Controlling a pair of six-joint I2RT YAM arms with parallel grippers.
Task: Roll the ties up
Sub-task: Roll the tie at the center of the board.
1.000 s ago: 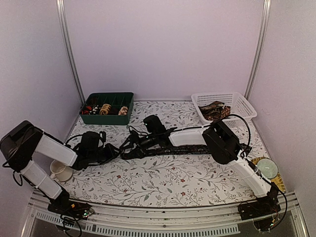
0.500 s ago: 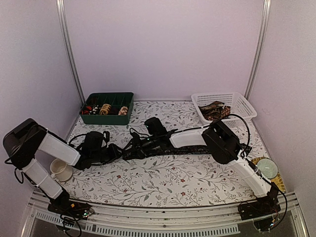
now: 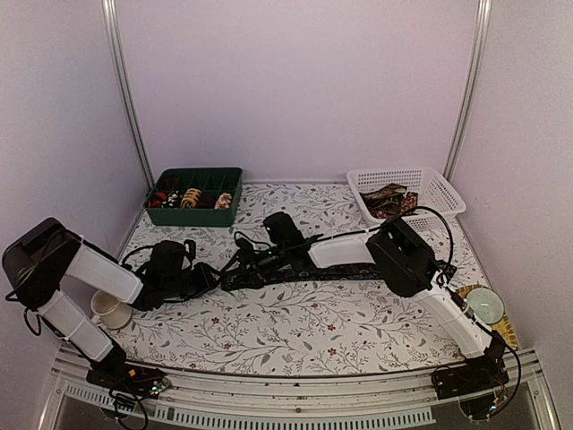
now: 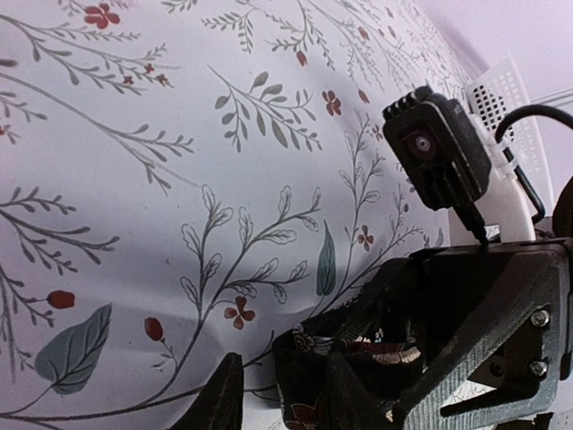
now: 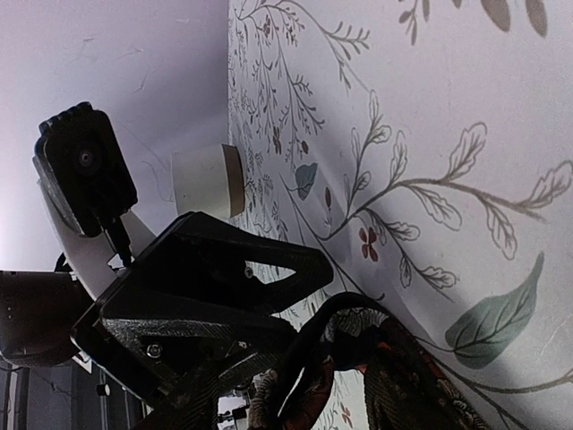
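Both arms are stretched low over the flowered bench (image 3: 295, 331), and the two sets of fingers meet nose to nose left of centre. The left gripper (image 3: 213, 278) comes in from the left and the right gripper (image 3: 243, 266) from the right, with almost nothing between them.

The dark tie (image 3: 322, 270) lies flat on the bench. It runs out as a long strip behind the right fingers, under that arm's white forearm, and its near end is bunched up right at the meeting point.

In the left wrist view, the patterned cloth is folded into a small hump between the left fingers (image 4: 222, 399). They stand partly apart, with a sliver of bench showing beside one of them, so I cannot tell whether they are pinching the cloth.

In the right wrist view, a loop of the same cloth rises just in front of the lens and the left gripper's black frame sits right behind it. The right fingers themselves are hard to pick out among the dark shapes, but they are partly open, not clenched.

Well beyond the left fingers, at the back, sits the green tray (image 3: 170, 215) with rolled ties (image 3: 190, 197) in its compartments. Well behind the right fingers, at the far right, the white basket (image 3: 439, 193) holds loose ties (image 3: 389, 199). A pale mug (image 3: 107, 309) stands beside the left arm.
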